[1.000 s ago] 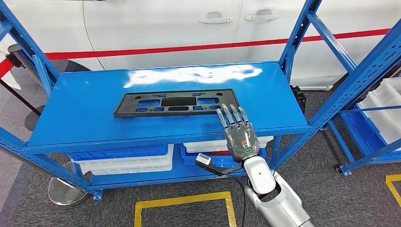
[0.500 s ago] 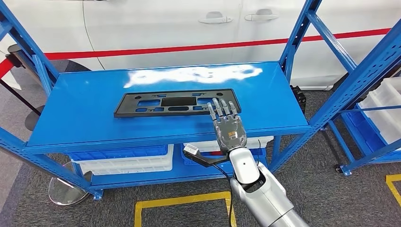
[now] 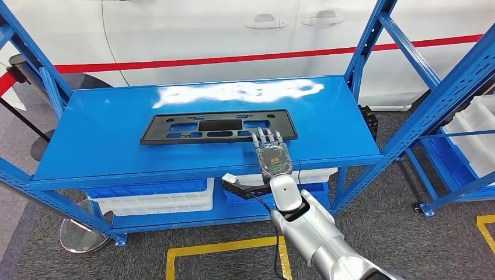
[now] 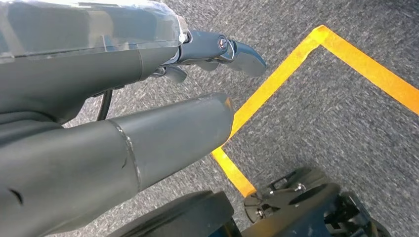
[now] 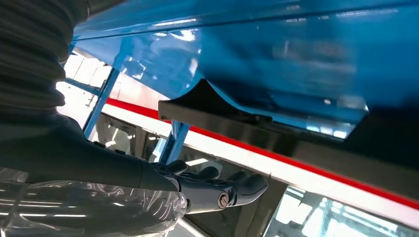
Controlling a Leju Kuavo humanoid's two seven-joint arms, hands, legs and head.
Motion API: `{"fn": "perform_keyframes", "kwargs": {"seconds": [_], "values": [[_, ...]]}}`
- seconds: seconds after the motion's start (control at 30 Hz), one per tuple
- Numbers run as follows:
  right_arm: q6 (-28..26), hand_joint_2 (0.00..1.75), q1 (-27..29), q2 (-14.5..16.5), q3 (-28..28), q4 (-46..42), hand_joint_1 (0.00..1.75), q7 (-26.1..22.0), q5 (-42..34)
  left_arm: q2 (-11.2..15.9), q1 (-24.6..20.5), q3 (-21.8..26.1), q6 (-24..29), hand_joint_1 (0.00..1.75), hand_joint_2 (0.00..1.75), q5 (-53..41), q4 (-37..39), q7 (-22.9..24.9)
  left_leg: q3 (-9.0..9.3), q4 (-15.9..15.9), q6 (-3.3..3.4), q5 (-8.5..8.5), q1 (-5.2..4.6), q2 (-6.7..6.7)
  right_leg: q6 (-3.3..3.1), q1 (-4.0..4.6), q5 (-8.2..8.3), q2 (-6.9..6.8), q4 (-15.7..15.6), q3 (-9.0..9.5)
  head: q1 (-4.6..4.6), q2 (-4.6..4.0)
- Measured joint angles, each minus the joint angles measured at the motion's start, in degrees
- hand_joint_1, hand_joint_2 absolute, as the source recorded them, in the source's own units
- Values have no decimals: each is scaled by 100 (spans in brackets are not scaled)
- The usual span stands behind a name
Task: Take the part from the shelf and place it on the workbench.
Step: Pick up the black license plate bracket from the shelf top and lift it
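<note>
Black plastic part, long and flat with cut-outs, lying flat on the blue shelf top, nearer the near edge than the far one, long side parallel to that edge. Seen from the head: right hand palm-down over the near right corner of the part, fingers spread and straight, tips at the part's near rim, gripping nothing. Best done, by judgement, by sliding fingertips under or hooking over the near rim, or dragging the part toward the near shelf edge until it overhangs, then closing thumb beneath; a thin flat piece on a slick surface likely to skate away if pushed. Open blue surface on every side of the part; blue uprights at the far right and left well apart from it, so room to lift straight up and draw back. White bins on the lower level, clear of the reach. From the left wrist: left hand hanging over grey carpet and yellow floor tape, fingers loosely apart, holding nothing. From the right wrist: dark fingertips extended and slightly apart, the part's dark edge just beyond them against the blue surface; contact not possible to tell.
</note>
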Motion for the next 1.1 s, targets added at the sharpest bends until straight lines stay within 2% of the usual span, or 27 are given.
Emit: {"fn": "perform_keyframes", "kwargs": {"seconds": [0.47, 0.73, 1.1], "values": [[40, 175, -220, 18, 0, 572, 0, 121, 157, 2, 5, -28, 71, 0, 0, 58, 0, 62, 0, 0, 0, 0, -1, 0, 0, -1, 0, 1, 0, 0, 0, 0], [151, 175, -317, 18, -5, 616, 0, 120, 206, 21, 8, -49, 419, 0, 0, 70, 0, 125, 1, 0, 0, 0, 0, 0, 0, -1, 0, 1, 0, -1, -1, 0], [140, 175, -344, 6, -35, 613, 0, 120, 222, 58, 14, -52, 458, 0, 0, 75, 0, 161, 1, 0, 0, 0, -1, 0, 0, -1, 0, 1, 0, -1, 0, 0]]}}
